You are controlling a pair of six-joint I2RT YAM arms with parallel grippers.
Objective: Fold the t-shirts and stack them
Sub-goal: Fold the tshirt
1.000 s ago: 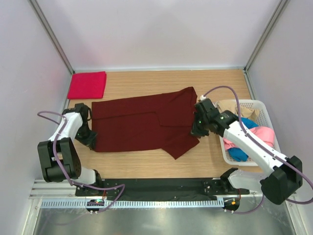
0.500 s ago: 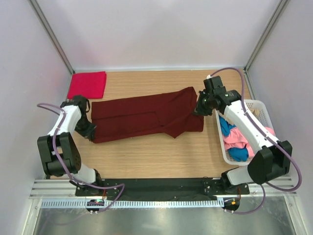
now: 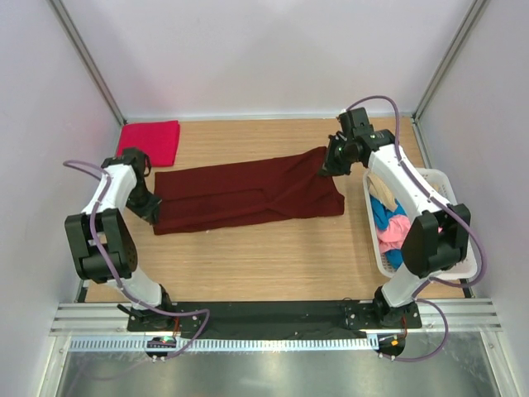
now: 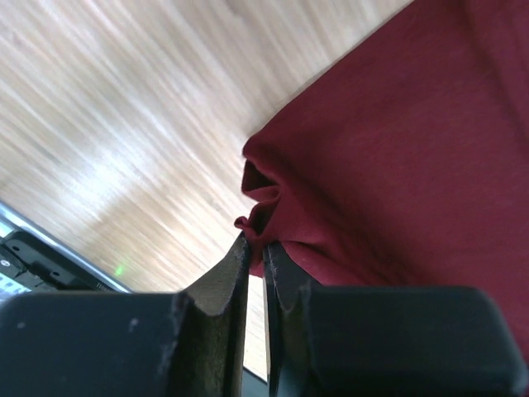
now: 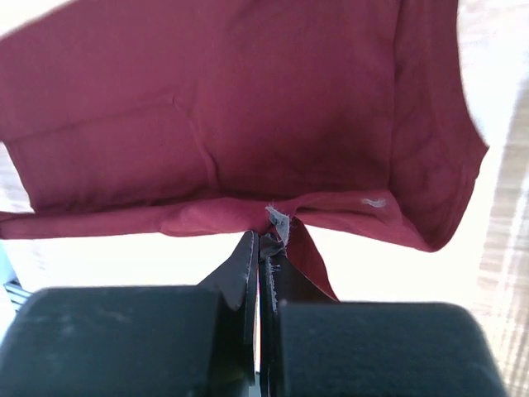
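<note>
The dark maroon t-shirt (image 3: 248, 195) lies across the middle of the table, folded into a long band. My left gripper (image 3: 151, 207) is shut on its left edge, where the cloth (image 4: 388, 141) bunches at the fingertips. My right gripper (image 3: 328, 165) is shut on its far right edge, pinching a fold with a small grey tag (image 5: 278, 220); the shirt (image 5: 231, 107) spreads out beyond it. A folded crimson-red t-shirt (image 3: 149, 142) lies at the far left corner. Pink (image 3: 395, 233), blue (image 3: 385, 211) and beige (image 3: 382, 185) shirts are in the basket.
A white slatted plastic basket (image 3: 446, 198) stands at the right edge, under my right arm. Grey walls close the far side and both sides. A black rail (image 3: 264, 314) runs along the near edge. Bare wood (image 3: 264, 256) lies in front of the maroon shirt.
Both grippers have moved towards the far side, carrying the maroon shirt's near edge with them. The shirt is now a narrower band. The right arm swung from the shirt's near right part towards the far side.
</note>
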